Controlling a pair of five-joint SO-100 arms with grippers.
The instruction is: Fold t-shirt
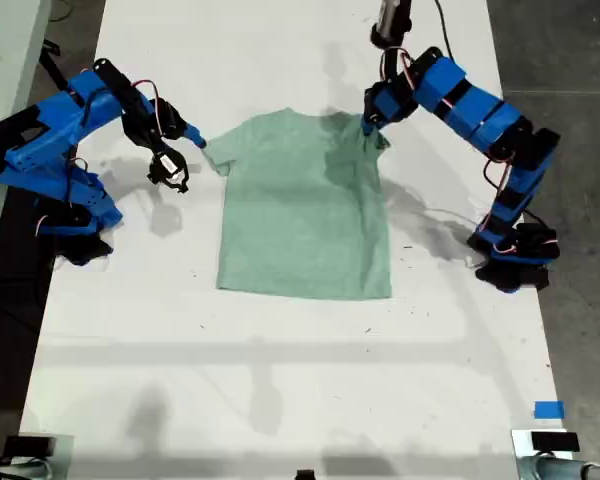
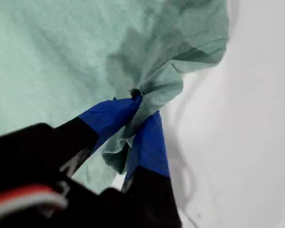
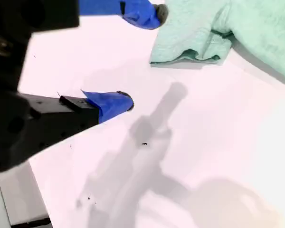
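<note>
The fingers (image 2: 149, 137) of my first gripper (image 2: 135, 107) are pinched tight on a bunched fold of the t-shirt (image 1: 305, 205), at its sleeve; in the first wrist view the pale mint cloth is gathered into creases between the two blue-taped tips and spills out past them. In the exterior view that gripper (image 1: 372, 122) sits at the shirt's shoulder on the exterior view's right, the cloth there puckered and lifted a little, throwing a shadow over the chest. The fingers (image 3: 111, 103) of my second gripper (image 3: 140, 57) stand wide apart with nothing between them; one tip lies just beside the hem of the other sleeve (image 3: 192, 45), and I cannot tell whether it touches. In the exterior view this gripper (image 1: 192, 140) points at that sleeve from the exterior view's left. The t-shirt lies front up on the white worktop (image 1: 280, 380), spread mostly flat, nearer the far edge than the near one and about midway between the two side edges. A piece of blue tape (image 1: 548, 409) is stuck near the worktop's near corner on the exterior view's right.
</note>
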